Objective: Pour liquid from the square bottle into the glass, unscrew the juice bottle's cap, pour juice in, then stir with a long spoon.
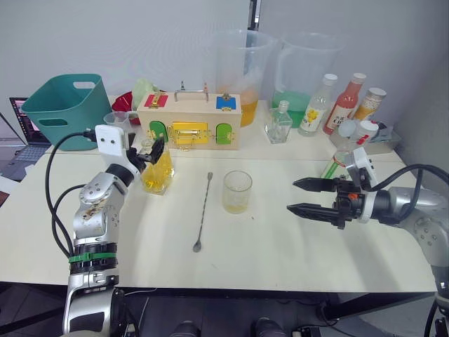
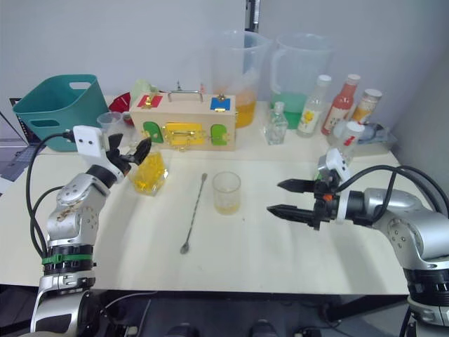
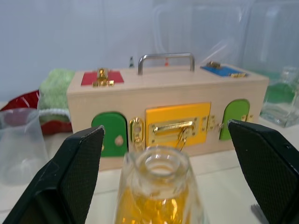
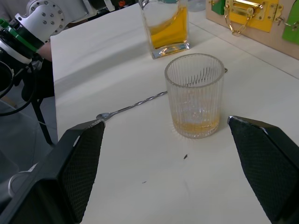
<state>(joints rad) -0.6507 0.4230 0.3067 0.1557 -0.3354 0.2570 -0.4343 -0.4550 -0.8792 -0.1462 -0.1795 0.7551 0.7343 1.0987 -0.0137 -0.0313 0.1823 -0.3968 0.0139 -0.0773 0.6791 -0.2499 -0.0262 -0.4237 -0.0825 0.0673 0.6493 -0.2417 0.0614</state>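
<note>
The square bottle (image 1: pixel 157 170) stands upright on the counter (image 1: pixel 280 239) at about ten o'clock from the glass (image 1: pixel 237 192), just in front of the wooden latch box (image 1: pixel 189 121). It holds a good deal of yellow liquid (image 4: pixel 169 26), so it will likely feel heavy for its size. Its faceted glass walls are hard, smooth and breakable, and the flat sides below the neck look the safest place to clamp. The juice bottle (image 1: pixel 332 165) sits at three o'clock from the glass, mostly hidden behind the right arm. Thin plastic of that sort should be light and give under pressure, so a mid-body hold seems wise while the cap is turned. The glass is ribbed, open-topped and light, with a shallow yellow pool in the bottom. It would tip easily if knocked. The long spoon (image 1: pixel 203 212) lies flat at nine o'clock from the glass, between it and the square bottle. It is thin, stiff and low to the counter, so awkward to pick up.

The left pincer (image 1: pixel 149 151) is spread wide, one finger on either side of the square bottle's neck and touching nothing. The right pincer (image 1: pixel 304 196) hangs wide open and empty at three o'clock from the glass, well apart from it.
</note>
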